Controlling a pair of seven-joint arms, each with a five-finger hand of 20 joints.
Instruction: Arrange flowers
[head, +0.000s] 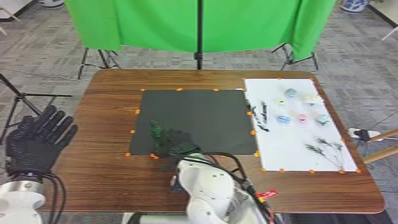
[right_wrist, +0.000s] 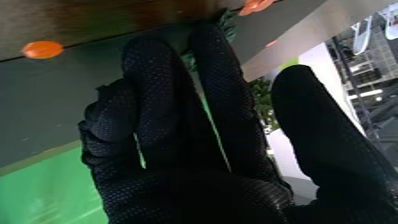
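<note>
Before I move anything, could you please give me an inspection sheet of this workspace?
Surface: brown wooden table, dark mat beside white sheet.
Job's things: leafy green sprig on the dark mat, near the right hand; blue flower head, pink flower head and thin sprigs on the white sheet.
Clutter: orange tabs along the mat and sheet edges.
Hands: left hand at the table's left edge, fingers only slightly spread; right hand at the dark mat.
Cables: black cables at both wrists.
Surroundings: green curtain beyond the table.
</note>
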